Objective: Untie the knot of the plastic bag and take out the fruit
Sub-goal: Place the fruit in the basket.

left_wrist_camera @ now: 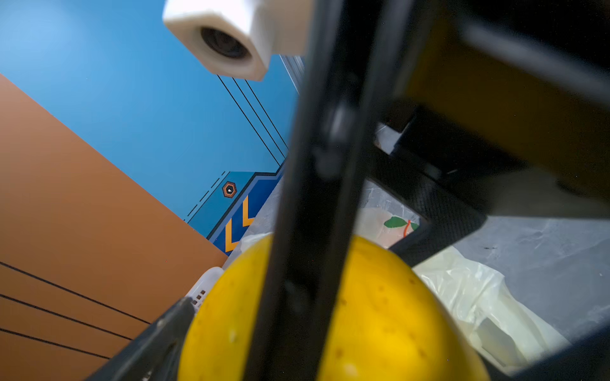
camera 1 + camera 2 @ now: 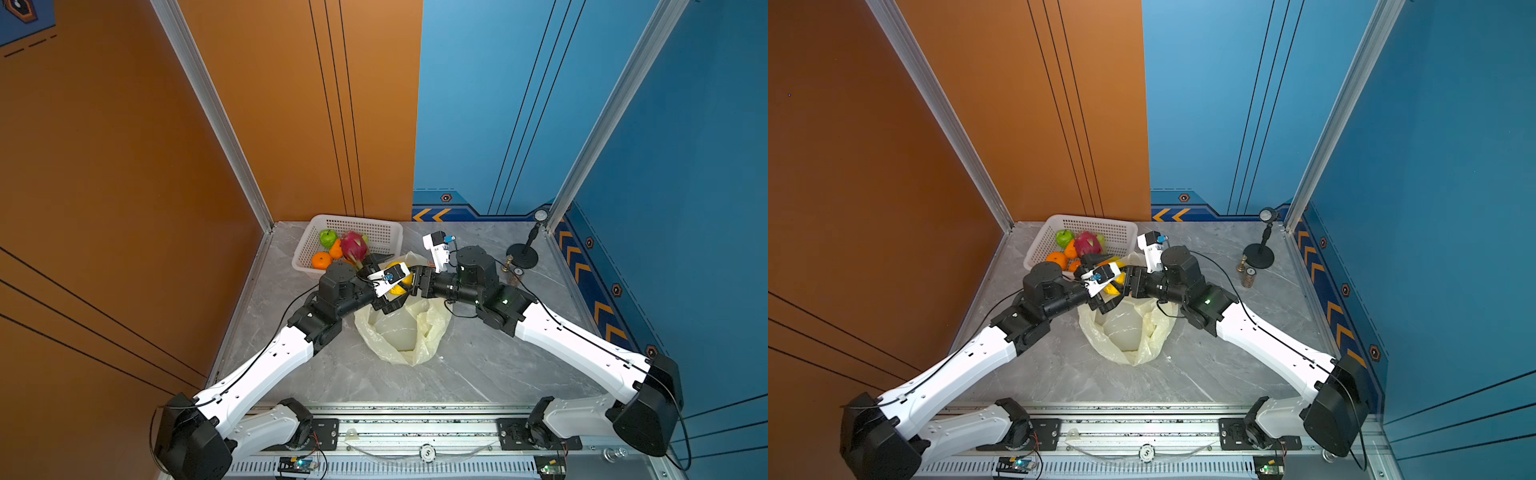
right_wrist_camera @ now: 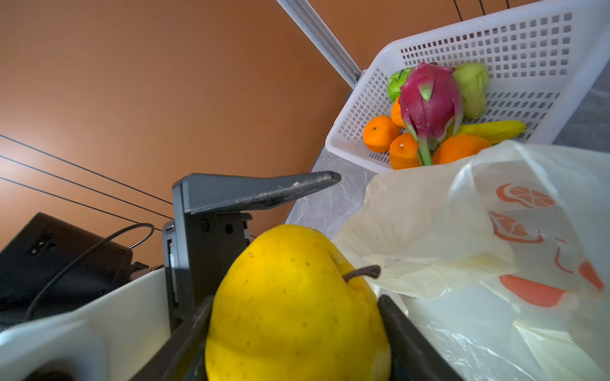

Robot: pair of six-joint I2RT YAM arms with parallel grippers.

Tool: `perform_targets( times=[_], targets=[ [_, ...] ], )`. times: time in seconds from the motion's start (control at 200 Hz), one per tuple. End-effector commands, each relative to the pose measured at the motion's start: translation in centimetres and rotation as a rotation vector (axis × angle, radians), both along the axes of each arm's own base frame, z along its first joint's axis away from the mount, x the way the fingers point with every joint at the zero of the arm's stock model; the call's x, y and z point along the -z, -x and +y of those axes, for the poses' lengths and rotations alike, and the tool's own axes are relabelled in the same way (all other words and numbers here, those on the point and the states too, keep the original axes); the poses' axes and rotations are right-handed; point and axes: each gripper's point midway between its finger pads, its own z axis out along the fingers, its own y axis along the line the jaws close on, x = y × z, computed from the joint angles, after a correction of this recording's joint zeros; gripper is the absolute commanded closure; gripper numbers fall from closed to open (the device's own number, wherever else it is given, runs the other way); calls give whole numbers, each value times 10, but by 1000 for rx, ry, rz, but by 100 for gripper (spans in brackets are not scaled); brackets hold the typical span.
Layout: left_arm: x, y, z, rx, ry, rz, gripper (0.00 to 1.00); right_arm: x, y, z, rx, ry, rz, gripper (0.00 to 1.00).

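Observation:
A speckled yellow fruit (image 3: 290, 303) with a brown stem is clamped between the fingers of my right gripper (image 3: 293, 330), above the far end of the plastic bag (image 2: 405, 332). The pale-yellow bag lies slack on the table with its mouth open; no knot shows. My left gripper (image 2: 390, 286) is open, its fingers (image 3: 264, 191) spread on either side of the same yellow fruit (image 1: 389, 313) without pressing it. The right gripper's finger (image 1: 313, 198) crosses the left wrist view. A dragon fruit (image 3: 429, 99), oranges (image 3: 379, 132), a green apple (image 2: 327, 237) and a green pear (image 3: 472, 85) lie in the basket.
The white perforated basket (image 2: 357, 218) stands at the back left against the orange wall, just behind both grippers, with a banana (image 3: 495, 128) in it. A black round-based stand (image 2: 523, 249) and small metal pieces (image 2: 515, 272) sit at the back right.

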Motion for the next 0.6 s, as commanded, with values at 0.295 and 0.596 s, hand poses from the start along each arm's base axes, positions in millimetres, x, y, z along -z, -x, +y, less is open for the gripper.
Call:
perform_targets(
  times=[0.295, 0.596],
  targets=[
    [-30, -7, -6, -26, 61, -71, 39, 6, -4, 6, -18, 5, 55, 35],
    [-38, -37, 31, -244, 179, 40, 48, -18, -11, -18, 66, 23, -22, 12]
  ],
)
